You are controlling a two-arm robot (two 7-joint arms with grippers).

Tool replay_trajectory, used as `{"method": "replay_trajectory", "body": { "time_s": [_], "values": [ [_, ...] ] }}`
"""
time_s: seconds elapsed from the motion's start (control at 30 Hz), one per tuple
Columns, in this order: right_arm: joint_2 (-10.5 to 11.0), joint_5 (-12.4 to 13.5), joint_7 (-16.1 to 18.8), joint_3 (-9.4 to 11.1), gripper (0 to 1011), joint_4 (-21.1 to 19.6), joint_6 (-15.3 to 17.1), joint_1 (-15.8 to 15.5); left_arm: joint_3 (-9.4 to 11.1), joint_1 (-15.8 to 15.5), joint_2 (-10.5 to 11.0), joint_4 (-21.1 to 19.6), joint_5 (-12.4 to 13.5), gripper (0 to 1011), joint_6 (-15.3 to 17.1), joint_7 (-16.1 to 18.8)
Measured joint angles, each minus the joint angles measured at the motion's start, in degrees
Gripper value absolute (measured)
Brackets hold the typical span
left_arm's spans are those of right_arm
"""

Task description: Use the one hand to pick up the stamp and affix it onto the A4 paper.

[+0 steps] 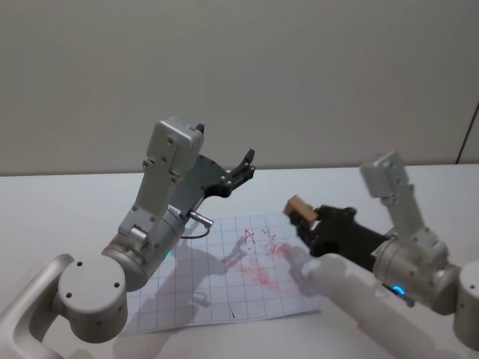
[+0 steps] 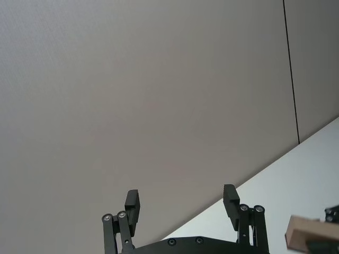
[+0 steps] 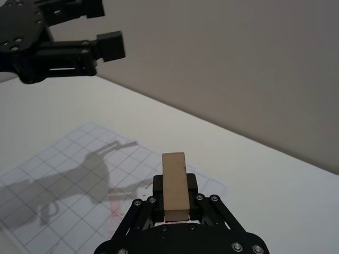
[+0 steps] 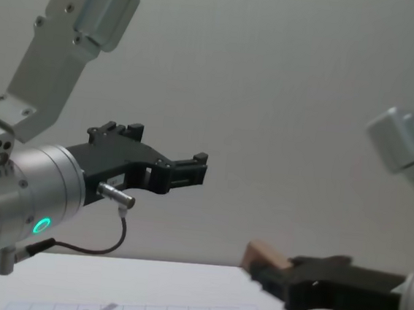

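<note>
The stamp (image 1: 298,207), a small tan wooden block, is held in the air above the right part of the A4 paper (image 1: 202,288), with my right gripper (image 1: 305,219) shut on it. The right wrist view shows the stamp (image 3: 174,185) clamped between the black fingers, and the chest view shows the stamp (image 4: 265,259) well above the sheet. The paper is a white gridded sheet with red ink marks (image 1: 258,262) near its middle. My left gripper (image 1: 243,168) hangs open and raised above the paper's far left part, holding nothing; its fingers (image 2: 132,203) stand spread.
The paper lies on a white table (image 1: 67,202) backed by a plain grey wall. Shadows of both arms fall across the sheet. My left gripper (image 3: 90,45) appears high over the table in the right wrist view.
</note>
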Motion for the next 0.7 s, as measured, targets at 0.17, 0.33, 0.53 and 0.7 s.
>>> {"method": "replay_trajectory", "body": {
  "time_s": [0.17, 0.33, 0.53, 0.7],
  "values": [
    [1.6, 1.8, -3.4, 1.5, 220, -2.1, -0.4, -1.4, 0.0, 0.0, 0.0, 0.0, 0.0, 1001, 0.0, 0.0],
    [3.6, 3.3, -7.0, 3.2, 220, -4.1, -0.6, -3.1, 0.0, 0.0, 0.0, 0.0, 0.0, 1001, 0.0, 0.0],
    [5.9, 4.7, -10.5, 5.0, 220, -6.0, -0.4, -5.2, 0.0, 0.0, 0.0, 0.0, 0.0, 1001, 0.0, 0.0],
    [8.3, 6.3, -14.0, 6.9, 220, -7.7, 0.5, -7.6, 0.0, 0.0, 0.0, 0.0, 0.0, 1001, 0.0, 0.0]
  ]
}}
